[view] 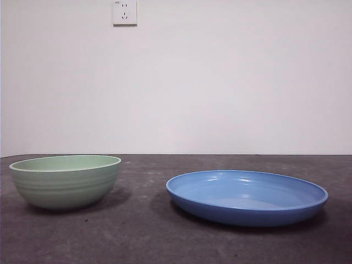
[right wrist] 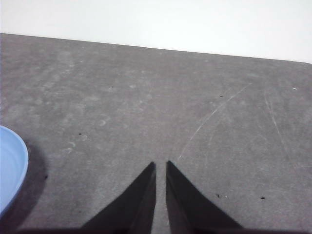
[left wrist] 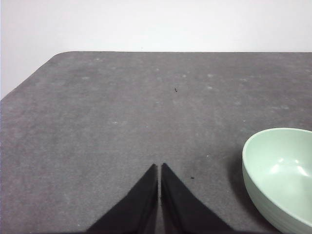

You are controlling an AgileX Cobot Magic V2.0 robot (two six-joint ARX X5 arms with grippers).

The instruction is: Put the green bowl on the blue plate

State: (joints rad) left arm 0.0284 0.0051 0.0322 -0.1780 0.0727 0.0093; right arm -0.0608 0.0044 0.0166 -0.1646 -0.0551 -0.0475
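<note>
Two dishes sit well apart on the dark grey counter (view: 143, 242): the green bowl (view: 66, 180) upright at one side of the front view, the blue plate (view: 246, 197) at the other, with bare surface between them; nothing is lifted yet, so the whole task lies ahead. Neither arm shows in the front view; the left hand (left wrist: 159, 168) hangs over empty counter with its jaws pressed almost together and holding nothing, the bowl just off to one side of it; the right hand (right wrist: 160, 165) is likewise nearly closed and empty, with only the plate's edge in its sight. As I judge it, the main risk is the grasp: a hand this narrow must widen before it meets the bowl's rim, or it will nudge the bowl across the counter or tip it; a pinch on one curved, smooth wall may slip or let the bowl tilt in transit; a poorly centred release could leave the bowl straddling the plate's raised rim, or knock the glossy plate sideways.
</note>
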